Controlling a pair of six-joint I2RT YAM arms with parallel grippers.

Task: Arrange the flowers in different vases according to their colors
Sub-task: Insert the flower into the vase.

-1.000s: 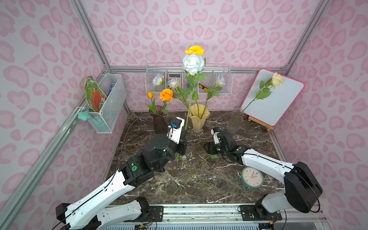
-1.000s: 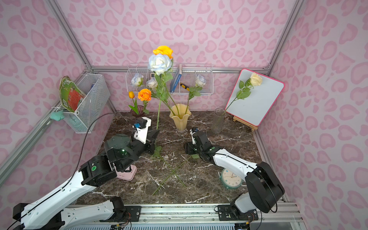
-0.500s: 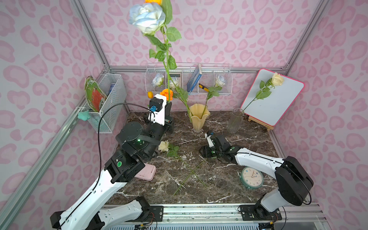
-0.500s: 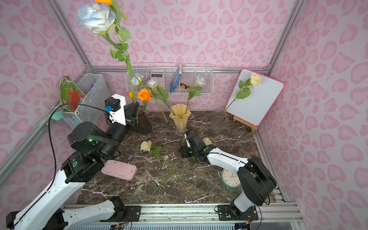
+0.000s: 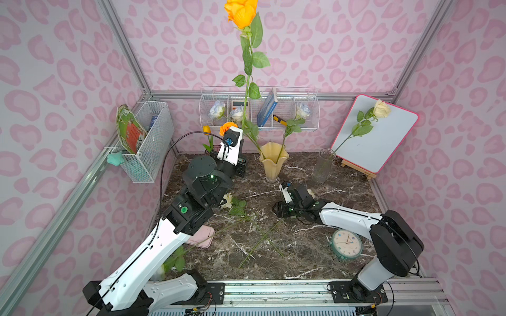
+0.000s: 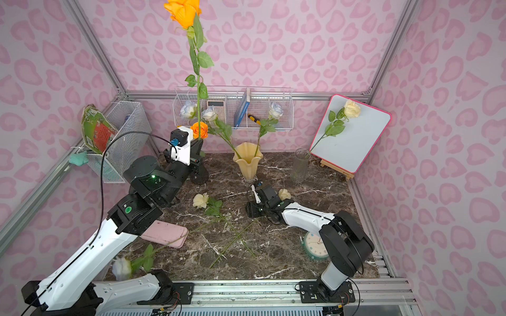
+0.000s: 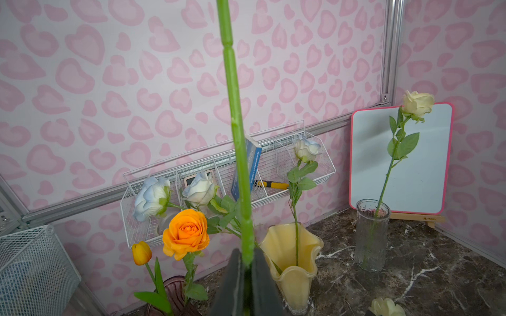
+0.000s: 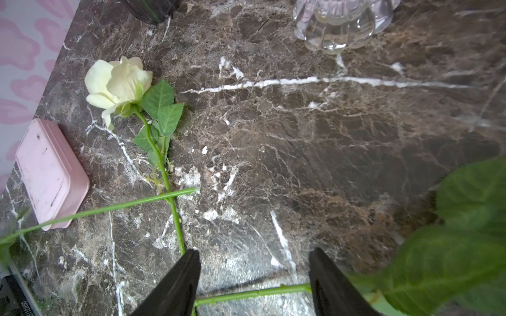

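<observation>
- Swinging into the rear corner, the left gripper (image 7: 245, 260) stays clamped on the tall orange rose (image 5: 241, 12), stem upright, right by the dark purple vase (image 7: 175, 296).
- Big change: the pale rose that rode alongside it half a second ago is out of the grip. A blurred pale bloom (image 6: 121, 268) is now down by the left arm's base.
- That vase already holds a smaller orange rose (image 7: 186, 232) and a tulip bud (image 7: 141, 253), so the colour matches. The dropped flower probably needs picking up again.
- Down low, the right gripper (image 8: 253, 254) has its jaws apart, straddling a green stem (image 8: 254, 294) on the table (image 8: 301, 136).
</observation>
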